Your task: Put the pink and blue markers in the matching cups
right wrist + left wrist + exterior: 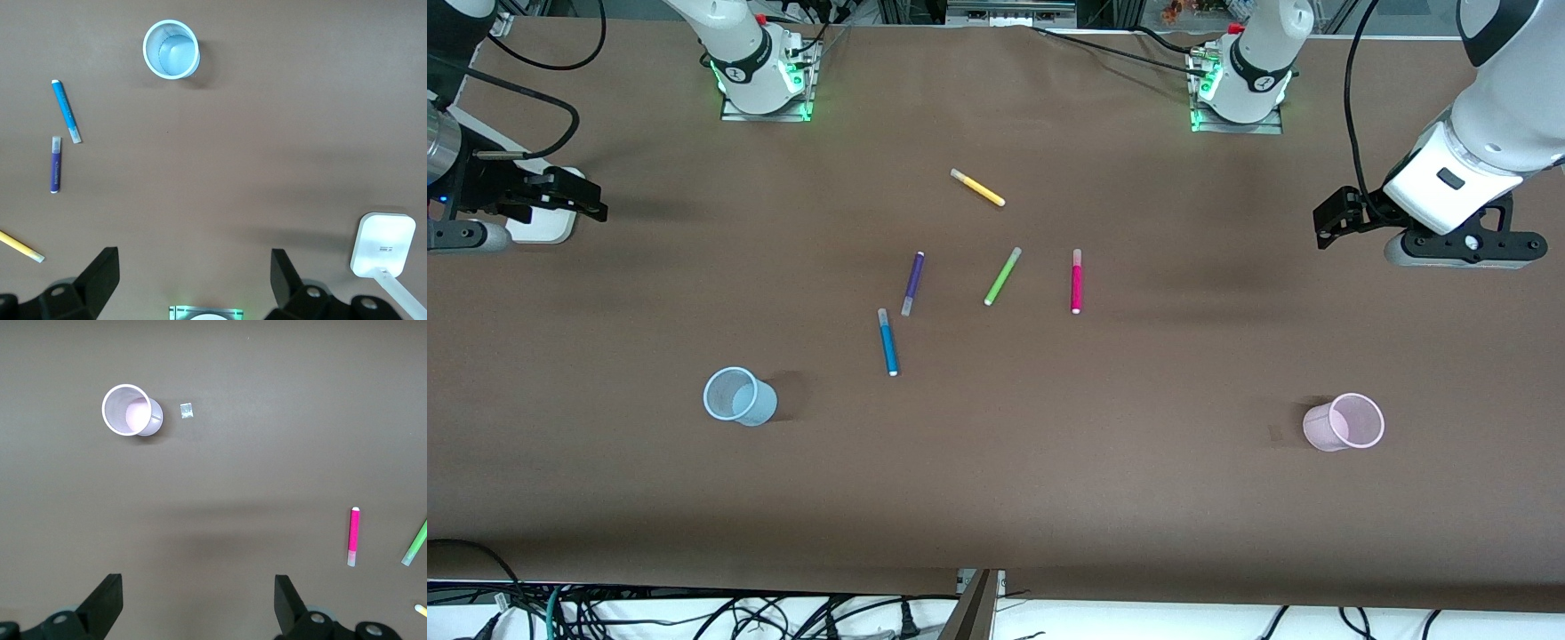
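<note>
The pink marker (pixel 1076 281) lies flat mid-table; it also shows in the left wrist view (pixel 353 537). The blue marker (pixel 887 342) lies nearer the front camera, toward the right arm's end, and shows in the right wrist view (pixel 67 111). The pale blue cup (pixel 738 396) (pixel 171 50) stands upright and empty. The pale pink cup (pixel 1344 422) (pixel 131 411) stands upright and empty toward the left arm's end. My left gripper (pixel 1327 224) (pixel 199 600) is open and empty, up over the left arm's end of the table. My right gripper (pixel 587 200) (pixel 193 277) is open and empty over the right arm's end.
A purple marker (pixel 912 283), a green marker (pixel 1002 276) and a yellow marker (pixel 977 188) lie among the two task markers. A small pale square (pixel 187 411) lies beside the pink cup. A white block (pixel 382 245) sits on the table below the right gripper.
</note>
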Controlling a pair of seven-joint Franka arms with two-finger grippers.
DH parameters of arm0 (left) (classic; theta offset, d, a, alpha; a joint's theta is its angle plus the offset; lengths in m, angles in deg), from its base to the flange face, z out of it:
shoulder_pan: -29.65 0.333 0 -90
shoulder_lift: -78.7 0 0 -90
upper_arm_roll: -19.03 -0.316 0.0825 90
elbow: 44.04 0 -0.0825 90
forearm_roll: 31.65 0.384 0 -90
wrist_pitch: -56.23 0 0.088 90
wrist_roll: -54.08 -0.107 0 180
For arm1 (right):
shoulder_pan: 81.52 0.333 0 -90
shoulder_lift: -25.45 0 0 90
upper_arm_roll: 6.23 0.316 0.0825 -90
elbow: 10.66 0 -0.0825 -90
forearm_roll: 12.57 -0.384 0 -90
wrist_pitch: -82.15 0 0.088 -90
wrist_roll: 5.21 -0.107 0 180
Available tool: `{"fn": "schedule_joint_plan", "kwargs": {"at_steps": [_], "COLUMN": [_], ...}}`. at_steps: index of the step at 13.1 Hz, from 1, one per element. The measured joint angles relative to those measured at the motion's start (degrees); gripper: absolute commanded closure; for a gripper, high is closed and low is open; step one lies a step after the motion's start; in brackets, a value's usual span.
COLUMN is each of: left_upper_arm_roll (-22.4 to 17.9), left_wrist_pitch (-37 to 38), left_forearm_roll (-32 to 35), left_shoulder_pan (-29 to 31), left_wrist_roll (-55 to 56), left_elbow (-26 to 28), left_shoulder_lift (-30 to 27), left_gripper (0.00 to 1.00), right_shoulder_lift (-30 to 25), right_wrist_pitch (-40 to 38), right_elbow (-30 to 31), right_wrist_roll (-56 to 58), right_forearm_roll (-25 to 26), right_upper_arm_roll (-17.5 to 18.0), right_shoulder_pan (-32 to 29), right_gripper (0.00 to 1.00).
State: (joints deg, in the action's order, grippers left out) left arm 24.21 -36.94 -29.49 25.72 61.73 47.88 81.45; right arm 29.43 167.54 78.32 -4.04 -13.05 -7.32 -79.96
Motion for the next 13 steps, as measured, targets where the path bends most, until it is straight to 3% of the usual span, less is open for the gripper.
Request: {"fn": "schedule_joint_plan", "kwargs": {"at_steps": [7,10,13], "left_upper_arm_roll": [0.2,2.9,7.0], "left_wrist_pitch": [1.7,1.8,-4.4], "left_forearm_roll": [-0.2,-0.7,-0.7], "left_shoulder_pan": [-0.2,-3.0,-6.4], "left_wrist_roll": [-0.2,0.4,7.2], "left_elbow": [0.0,0.0,0.3], "left_shoulder_lift": [1.3,6.6,13.6], "left_gripper": [0.0,0.0,0.0], "right_shoulder_lift": [0.8,3.3,11.0], "right_wrist_pitch": [0.0,1.6,6.7], "right_elbow": [-0.7,-1.3,-1.3], "right_wrist_roll": [0.0,0.0,-0.3], "right_forearm_roll": [0.0,0.0,-0.4], "right_upper_arm_roll": [0.0,0.4,0.9], "right_shoulder_pan": [0.0,0.6,4.7], "right_gripper": [0.0,0.0,0.0]}}
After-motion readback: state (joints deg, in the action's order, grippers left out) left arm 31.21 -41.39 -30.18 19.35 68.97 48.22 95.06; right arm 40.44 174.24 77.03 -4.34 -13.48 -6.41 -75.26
